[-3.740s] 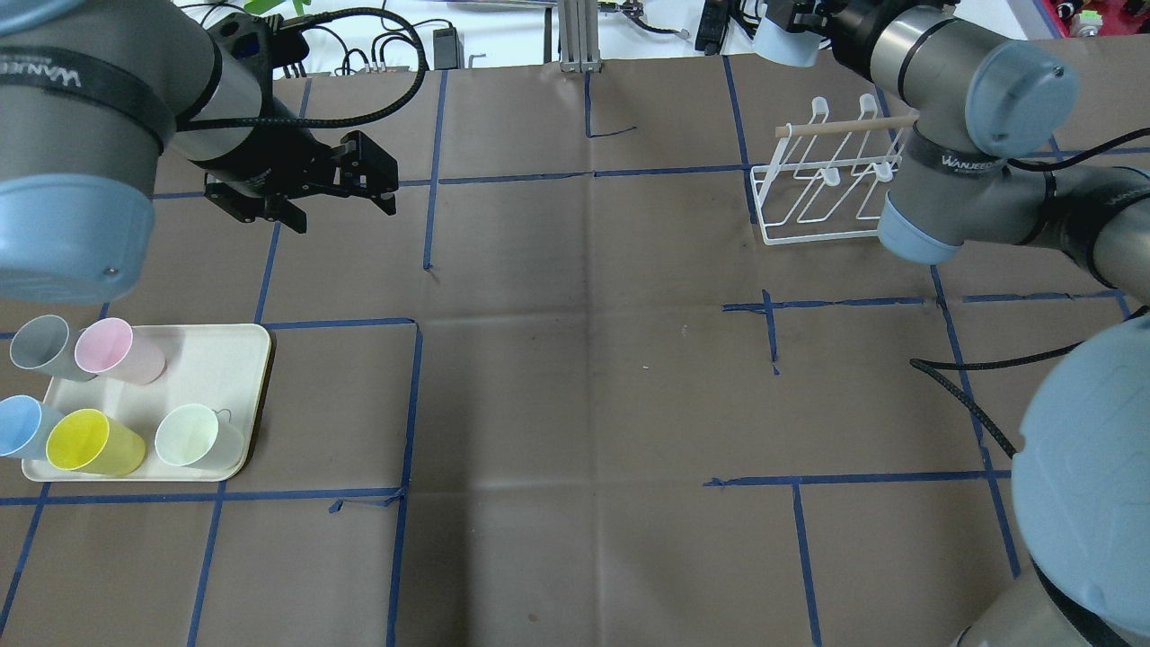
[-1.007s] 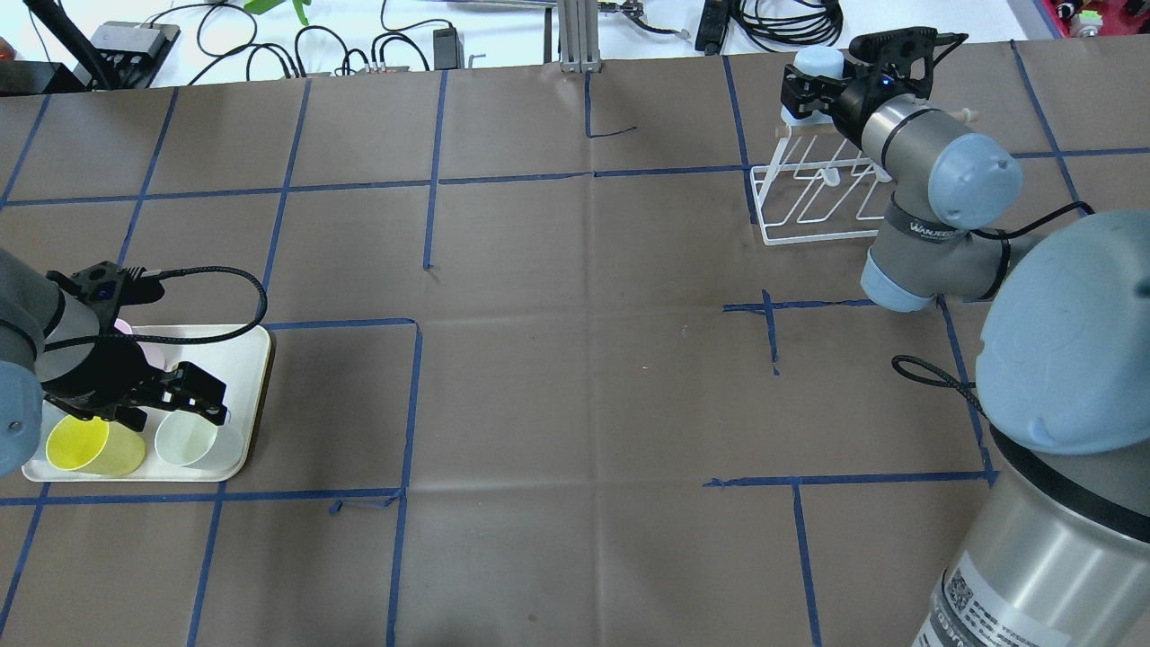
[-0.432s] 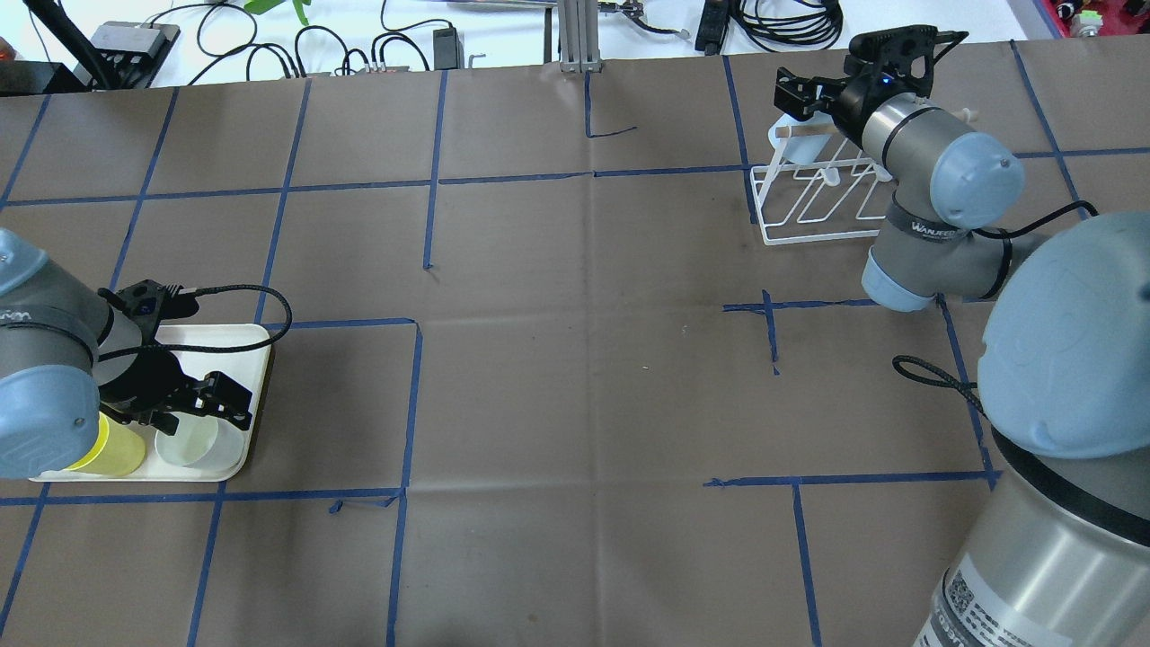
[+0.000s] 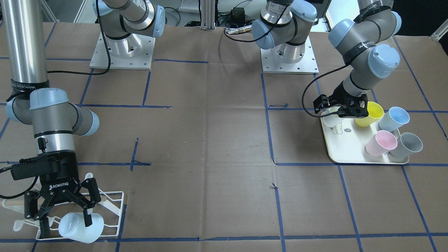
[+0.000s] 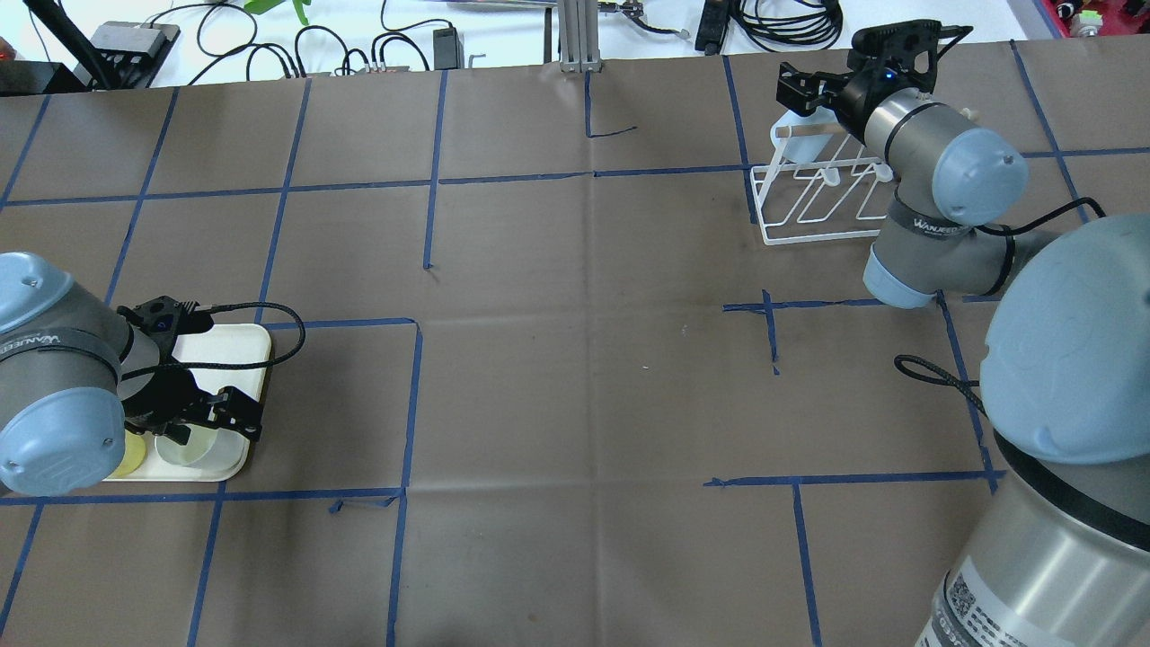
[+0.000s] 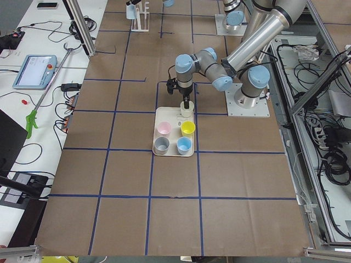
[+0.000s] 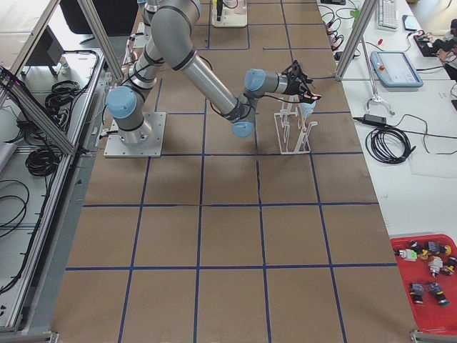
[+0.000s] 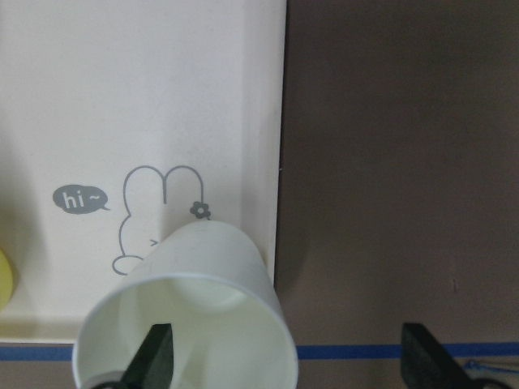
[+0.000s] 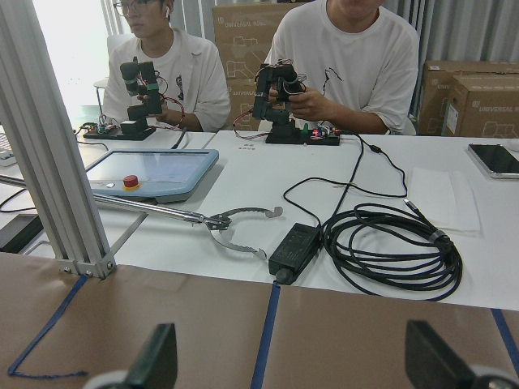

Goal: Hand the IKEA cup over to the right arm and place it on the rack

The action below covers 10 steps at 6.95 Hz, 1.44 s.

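Note:
A pale blue cup (image 4: 82, 225) (image 5: 792, 139) rests tilted on the end of the white wire rack (image 4: 112, 192) (image 5: 764, 207). My right gripper (image 4: 64, 224) (image 5: 791, 93) hangs just above it, open and empty; its wrist view (image 9: 292, 356) shows nothing between the fingers. My left gripper (image 5: 216, 422) (image 4: 337, 112) (image 8: 288, 361) is open, low over a white cup (image 8: 203, 275) (image 4: 330, 121) (image 5: 193, 449) at the corner of the cream tray (image 8: 122, 97) (image 5: 238, 346). One finger is inside the cup's mouth, the other outside over the table.
The tray (image 4: 350, 150) also holds a yellow cup (image 4: 367, 113), a light blue cup (image 4: 395, 117), a pink cup (image 4: 381, 142) and a grey cup (image 4: 407, 144). Brown paper with blue tape lines covers the table. Two operators sit beyond the far edge.
My left gripper came down from mid-air to the white cup on the tray. My right gripper let go of the pale blue cup, which now rests tilted on the rack.

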Tool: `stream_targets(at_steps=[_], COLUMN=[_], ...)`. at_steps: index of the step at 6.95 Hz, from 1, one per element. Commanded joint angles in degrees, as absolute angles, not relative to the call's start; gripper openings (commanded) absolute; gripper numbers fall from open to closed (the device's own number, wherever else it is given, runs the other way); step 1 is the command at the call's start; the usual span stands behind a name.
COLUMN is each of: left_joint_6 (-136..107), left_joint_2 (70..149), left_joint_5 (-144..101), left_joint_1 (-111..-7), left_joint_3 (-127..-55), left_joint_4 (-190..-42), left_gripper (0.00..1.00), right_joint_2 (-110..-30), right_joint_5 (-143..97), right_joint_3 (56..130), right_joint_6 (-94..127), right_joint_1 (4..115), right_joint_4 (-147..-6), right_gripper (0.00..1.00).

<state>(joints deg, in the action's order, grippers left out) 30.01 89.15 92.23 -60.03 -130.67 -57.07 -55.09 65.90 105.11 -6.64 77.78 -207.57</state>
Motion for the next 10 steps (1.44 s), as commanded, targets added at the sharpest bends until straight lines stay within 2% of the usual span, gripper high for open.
stream_targets(at_steps=[1,2,3,5,7,8,10], left_joint_6=[31.8,31.8,31.9,31.9,31.6,31.5,29.8], left_joint_2=[89.3,89.4,89.4,88.4,87.5,87.3,88.4], left_joint_5=[92.5,95.2,95.5,95.5,95.5,95.2,95.1], left_joint_1=[-60.0,-60.0,-60.0,-60.0,-60.7,-61.3,-65.5], left_joint_3=[-130.3,-130.3,-130.2,-130.0,-125.7,-119.6,-101.9], left_joint_4=[-57.0,-57.0,-57.1,-57.7,-60.6,-67.0,-83.1], left_gripper=[0.53,0.12,0.00,0.00,0.00,0.00,0.00], right_joint_2=[-57.7,-59.7,-62.7,-66.0,-68.4,-69.4,-69.7], right_joint_5=[65.7,65.3,65.3,61.7,58.0,58.2,58.2], right_joint_3=[104.9,104.9,105.5,106.0,107.3,107.3,107.5], right_joint_6=[-6.1,-6.0,-6.0,-5.5,0.3,5.7,11.1], right_joint_1=[77.9,78.0,78.1,78.4,80.4,82.5,86.6], right_joint_4=[-207.4,-206.6,-206.0,-206.0,-206.1,-206.2,-206.3], right_gripper=[1.00,1.00,1.00,1.00,1.00,1.00,1.00])
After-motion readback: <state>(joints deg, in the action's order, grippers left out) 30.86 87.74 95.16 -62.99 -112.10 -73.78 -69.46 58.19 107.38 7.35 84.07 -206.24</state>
